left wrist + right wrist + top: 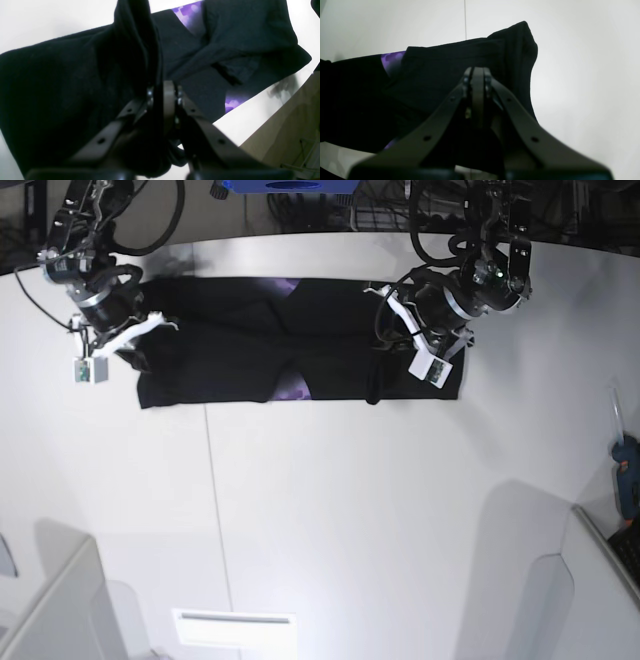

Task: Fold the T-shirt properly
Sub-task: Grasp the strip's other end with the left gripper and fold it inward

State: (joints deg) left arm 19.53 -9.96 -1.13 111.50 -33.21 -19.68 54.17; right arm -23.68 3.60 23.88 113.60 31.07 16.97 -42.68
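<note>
The T-shirt (290, 370) is laid out as a long black band across the far part of the white table (330, 510), running parallel to the far edge and set closer to it than to the near edge. Mostly the plain black face is shown; small patches of purple print (292, 390) are exposed near the middle of the band, where two folded flaps meet at an angle. More purple is seen at the far side of the cloth in the left wrist view (186, 15).

The left gripper (165, 96) is positioned over the end of the band nearest the table's right edge. Its jaws are brought together on a raised ridge of black cloth, which is pinched between them and lifted into a peak above the fingertips.

The right gripper (477, 80) is positioned at the opposite end of the band, towards the table's left edge. Its jaws are pressed fully together, and a fold of the black fabric is seen standing up just behind and beside them. Whether cloth is actually caught between them cannot be told from the pictures.

A blue tool (628, 480) is seen lying on the table near its right edge, well apart from the shirt.
</note>
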